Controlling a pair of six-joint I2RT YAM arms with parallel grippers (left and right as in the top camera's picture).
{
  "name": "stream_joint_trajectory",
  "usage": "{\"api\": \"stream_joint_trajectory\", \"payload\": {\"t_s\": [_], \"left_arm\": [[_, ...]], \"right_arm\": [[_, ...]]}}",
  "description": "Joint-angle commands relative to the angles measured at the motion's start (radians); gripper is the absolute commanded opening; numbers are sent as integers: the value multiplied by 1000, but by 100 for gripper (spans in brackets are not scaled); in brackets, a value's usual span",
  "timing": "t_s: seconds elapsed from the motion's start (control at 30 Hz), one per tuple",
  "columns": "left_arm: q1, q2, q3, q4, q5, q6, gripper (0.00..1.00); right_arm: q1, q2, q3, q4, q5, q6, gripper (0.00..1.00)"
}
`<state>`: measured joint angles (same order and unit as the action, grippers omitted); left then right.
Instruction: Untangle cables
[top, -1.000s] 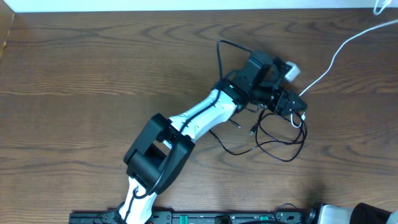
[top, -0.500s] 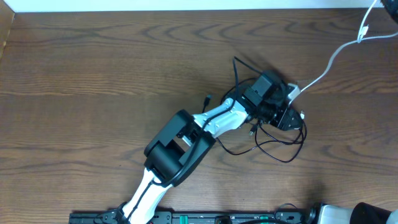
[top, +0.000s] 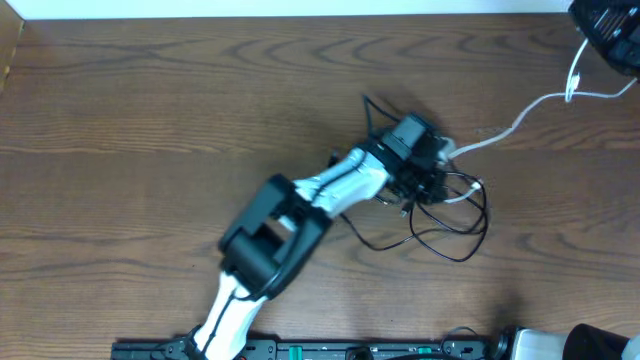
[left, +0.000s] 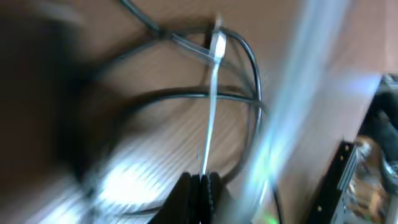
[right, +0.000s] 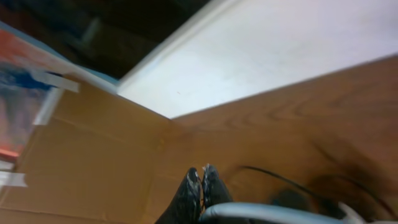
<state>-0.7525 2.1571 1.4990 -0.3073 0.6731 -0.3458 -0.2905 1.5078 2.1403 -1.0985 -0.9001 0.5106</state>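
The black cable (top: 455, 235) lies in tangled loops on the wooden table right of centre. The white cable (top: 520, 120) runs from that tangle up to the far right corner. My left gripper (top: 440, 185) sits over the tangle. In the left wrist view my left gripper (left: 202, 182) is shut on the thin white cable (left: 210, 118), with black cable (left: 252, 68) loops around it; the picture is blurred. My right gripper (top: 592, 40) hangs at the top right corner. In the right wrist view my right gripper (right: 202, 174) is shut, with the white cable (right: 273, 213) at the fingers' base.
A cardboard box (right: 93, 143) and a white wall (right: 280, 50) border the table's far side. A black rail (top: 300, 350) runs along the front edge. The left arm (top: 290, 215) stretches diagonally across the table's middle.
My left gripper closed on the white cable and shifted slightly left over the tangle. My right gripper came into the overhead view at top right, and the white cable's far end moved left and down.
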Motion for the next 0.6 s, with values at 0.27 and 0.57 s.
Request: {"api": "stream_joint_trajectory", "payload": {"t_s": [0.27,0.57], "left_arm": [[208,-541,24,-254,-9,109,7],[231,-586,24,-218,49,66,7]], "right_arm": [[19,108,5,-101,34,-251,1],[45,207,5,-196,-76,-537,1]]}}
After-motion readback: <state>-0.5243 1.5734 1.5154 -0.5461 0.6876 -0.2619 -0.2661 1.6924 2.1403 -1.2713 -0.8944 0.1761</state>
